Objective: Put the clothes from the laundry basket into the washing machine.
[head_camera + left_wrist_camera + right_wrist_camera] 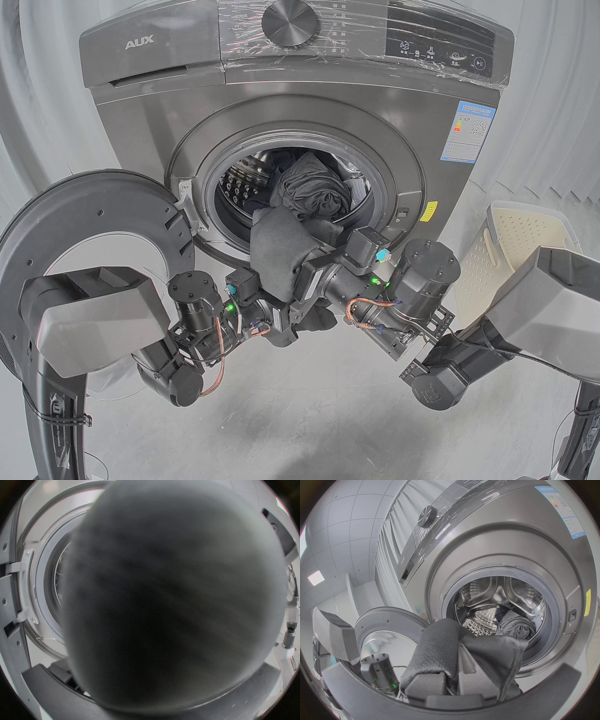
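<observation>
Right wrist view: my right tool point(451, 667) grips the dark garment point(437, 642) at the washing machine point(503, 542) mouth. Head view: the garment drapes my extended left tool point(295, 321); I cannot tell its state.

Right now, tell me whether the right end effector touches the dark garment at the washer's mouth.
Touching. In the right wrist view, the right end effector is clamped on a fold of the dark garment.

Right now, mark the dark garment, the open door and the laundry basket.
dark garment point(275, 250): head view, its hanging middle.
open door point(87, 206): head view, its grey inner ring.
laundry basket point(478, 275): head view, its perforated wall.
</observation>
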Robot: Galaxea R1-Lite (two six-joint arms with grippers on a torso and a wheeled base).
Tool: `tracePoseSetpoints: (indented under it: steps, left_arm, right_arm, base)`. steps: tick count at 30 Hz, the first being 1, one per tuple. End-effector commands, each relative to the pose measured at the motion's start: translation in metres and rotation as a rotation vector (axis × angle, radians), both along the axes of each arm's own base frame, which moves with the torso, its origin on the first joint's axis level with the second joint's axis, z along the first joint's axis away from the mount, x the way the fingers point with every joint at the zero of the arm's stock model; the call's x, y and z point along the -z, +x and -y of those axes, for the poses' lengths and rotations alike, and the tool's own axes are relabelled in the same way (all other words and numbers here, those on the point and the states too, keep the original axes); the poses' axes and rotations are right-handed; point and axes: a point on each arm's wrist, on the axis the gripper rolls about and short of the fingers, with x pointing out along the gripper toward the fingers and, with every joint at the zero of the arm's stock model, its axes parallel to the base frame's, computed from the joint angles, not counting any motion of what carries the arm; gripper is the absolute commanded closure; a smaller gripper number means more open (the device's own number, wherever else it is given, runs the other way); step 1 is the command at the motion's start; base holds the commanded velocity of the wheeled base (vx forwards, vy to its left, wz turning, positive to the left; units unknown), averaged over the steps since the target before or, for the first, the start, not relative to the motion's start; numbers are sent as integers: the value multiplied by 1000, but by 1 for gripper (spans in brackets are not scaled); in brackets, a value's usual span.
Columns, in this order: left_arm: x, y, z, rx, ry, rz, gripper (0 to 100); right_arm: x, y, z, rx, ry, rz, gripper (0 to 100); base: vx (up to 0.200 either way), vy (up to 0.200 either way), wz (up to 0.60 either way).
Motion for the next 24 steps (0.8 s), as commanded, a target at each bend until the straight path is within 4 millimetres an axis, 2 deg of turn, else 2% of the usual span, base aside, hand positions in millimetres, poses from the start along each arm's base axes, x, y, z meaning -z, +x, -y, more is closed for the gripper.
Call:
tracePoseSetpoints:
  steps: [1,6,8,9,12,14,15,17,24]
  left_arm:
    - [-2,7,3,-19,-21,17,0]
    - [-5,11,4,-48,-36,31,0]
    - [-7,12,4,-67,-51,31,0]
    - [-9,12,3,-71,-57,30,100]
    - [-15,12,-1,-85,-72,35,100]
    - [-18,13,-3,-89,-77,40,100]
    - [-29,10,-6,-102,-100,53,100]
    - [-34,9,-7,-107,-112,60,100]
    - [-61,-1,-11,-115,-155,102,100]
  right_arm:
    - [-4,-10,-4,-22,8,0,100]
    - [-5,-12,-1,-21,9,-10,100]
    - [-9,-11,6,-2,16,-8,100]
    - [-12,-10,9,9,22,-5,100]
    - [-16,-4,23,46,27,-3,100]
    - [-16,-3,26,54,27,-3,100]
    - [-21,0,37,80,36,4,100]
    - [-23,1,42,90,37,5,100]
    - [-3,-1,58,118,-7,-68,100]
  base:
    - [0,0,0]
    - [0,0,0]
    - [0,0,0]
    - [0,0,0]
    - [0,0,0]
    - [0,0,0]
    - [0,0,0]
    - [0,0,0]
    - [0,0,0]
